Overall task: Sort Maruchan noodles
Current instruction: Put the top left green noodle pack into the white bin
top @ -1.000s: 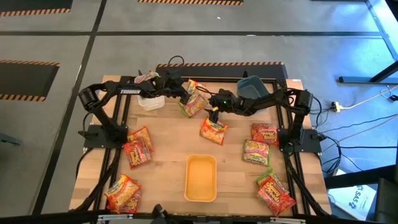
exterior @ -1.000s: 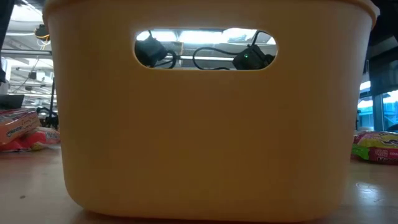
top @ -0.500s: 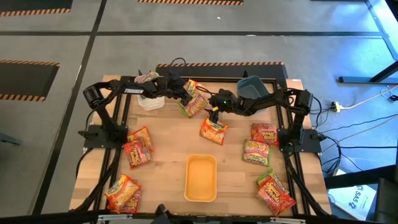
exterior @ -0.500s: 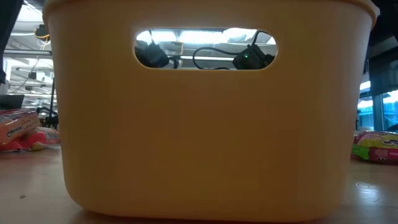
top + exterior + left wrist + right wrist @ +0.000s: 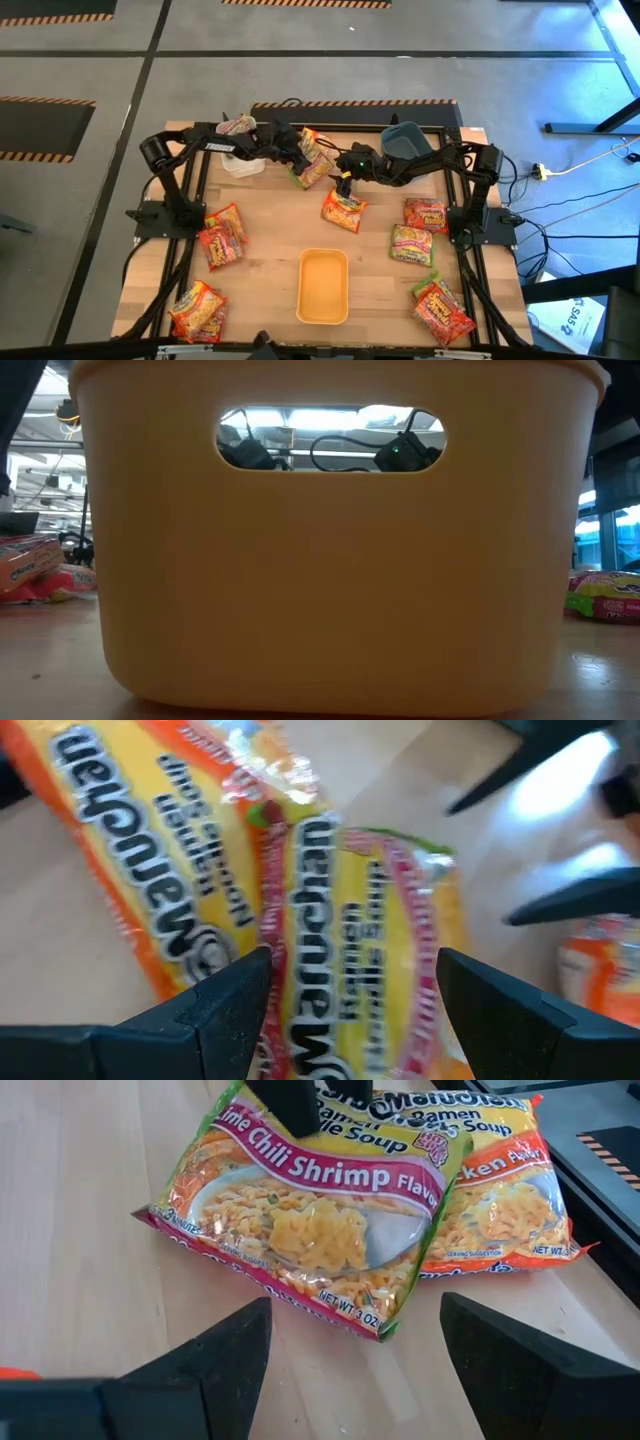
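Wooden table (image 5: pixel 270 250): crinkly green-pink noodle packet (image 5: pixel 300 1220) overlapping orange one (image 5: pixel 500 1200).

Green-pink packet (image 5: pixel 310 1210), orange-yellow packet (image 5: pixel 500 1200)

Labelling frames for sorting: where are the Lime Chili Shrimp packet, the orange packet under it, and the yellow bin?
Lime Chili Shrimp packet (image 5: pixel 310 1230), right wrist view, bowl picture.
Orange packet (image 5: pixel 505 1205), right wrist view, exposed front.
Yellow bin (image 5: pixel 323 312), high view, near rim.

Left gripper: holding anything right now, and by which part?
Nothing held. The left gripper is open, fingers either side of the green-pink noodle packet without closing on it. The right gripper is open too, short of the same packet.
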You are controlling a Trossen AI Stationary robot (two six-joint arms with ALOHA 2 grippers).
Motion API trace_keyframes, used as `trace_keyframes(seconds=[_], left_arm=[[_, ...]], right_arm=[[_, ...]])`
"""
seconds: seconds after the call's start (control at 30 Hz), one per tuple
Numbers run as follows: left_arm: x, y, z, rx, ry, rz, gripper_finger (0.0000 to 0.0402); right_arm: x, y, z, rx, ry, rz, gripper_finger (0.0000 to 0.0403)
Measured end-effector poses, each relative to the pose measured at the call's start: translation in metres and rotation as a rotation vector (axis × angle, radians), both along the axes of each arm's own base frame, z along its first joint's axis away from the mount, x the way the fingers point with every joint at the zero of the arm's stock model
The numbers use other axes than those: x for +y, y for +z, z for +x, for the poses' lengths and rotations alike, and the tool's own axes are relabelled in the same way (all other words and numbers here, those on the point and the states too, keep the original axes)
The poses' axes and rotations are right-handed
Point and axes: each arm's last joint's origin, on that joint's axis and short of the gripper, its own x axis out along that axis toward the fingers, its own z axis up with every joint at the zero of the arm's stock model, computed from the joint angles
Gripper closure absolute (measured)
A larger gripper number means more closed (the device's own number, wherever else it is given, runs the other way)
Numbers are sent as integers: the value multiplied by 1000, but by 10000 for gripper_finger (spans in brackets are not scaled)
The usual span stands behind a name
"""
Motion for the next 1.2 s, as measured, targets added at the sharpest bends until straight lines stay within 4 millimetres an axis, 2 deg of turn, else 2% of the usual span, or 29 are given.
trace_keyframes(seconds=[0.23,0.53,0.77,0.9,1.0,1.07,1.2], left_arm=[[-2,-9,3,-28,-54,-86,124],[-14,4,19,-224,-211,-177,141],[-23,5,24,-220,-214,-183,154],[-27,17,22,-238,-233,-186,154],[-36,22,21,-195,-235,-164,154],[-47,27,22,-156,-232,-115,154],[-75,21,28,-1,-199,-14,154]], right_arm=[[0,0,0,-1,0,-1,128],[0,0,0,-2,0,-1,128],[0,0,0,-2,-1,1,128],[2,19,-4,-37,-21,28,128],[-1,38,-13,-62,-36,68,128],[-7,46,-20,-93,-32,153,128],[-22,46,-31,-129,-9,364,128]])
